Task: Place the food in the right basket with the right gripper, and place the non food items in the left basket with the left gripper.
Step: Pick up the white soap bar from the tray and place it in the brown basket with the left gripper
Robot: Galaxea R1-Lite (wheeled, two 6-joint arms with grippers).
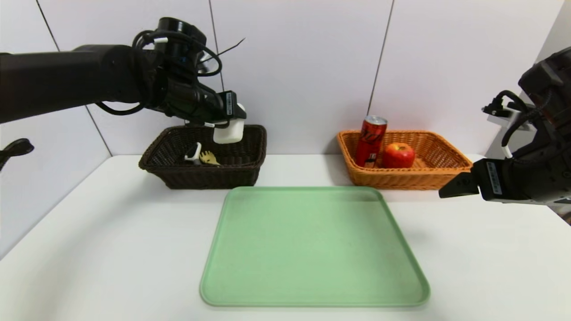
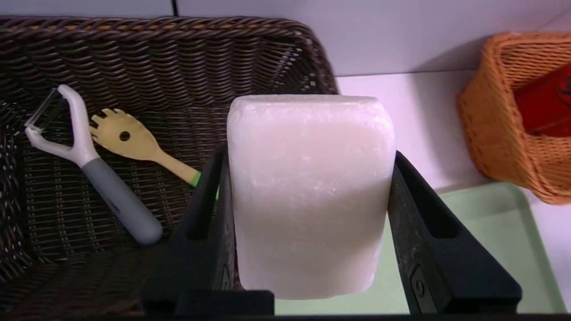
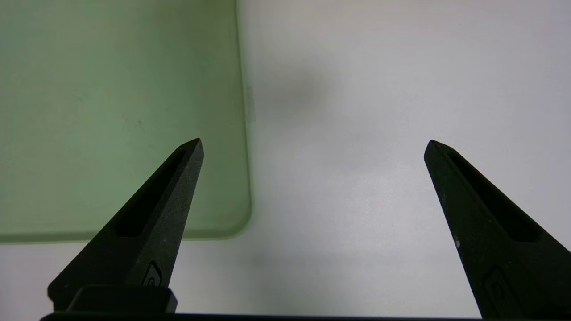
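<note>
On the white table [image 1: 111,249], as the head view shows it, a green tray [image 1: 312,249] lies flat in front of two wicker baskets. Pale wall panels with dark seams rise behind the table. The dark basket [image 1: 212,177] stands on the left, the orange basket [image 1: 401,180] on the right, both near the wall. Above the right part of the dark basket, the left gripper [image 1: 232,118] holds a white block [image 1: 229,133]. A peeler [image 1: 193,154] and a yellow fork [image 1: 208,157] lie inside that basket. A red can [image 1: 371,141] leans in the orange basket beside a red apple [image 1: 398,155]. The right gripper [image 1: 459,185] hangs over the table's right side, near the orange basket.

Between the left gripper's fingers, in the left wrist view, the white block is clamped on two opposite sides, the jaws parted by its width. The peeler shows a grey handle, and the fork has a green section on its handle; both rest on the dark woven floor.

Over the tray's edge and smooth white tabletop, in the right wrist view, the right gripper's fingers stand wide apart with nothing between them. Soft, faint shadows mark the surface.
</note>
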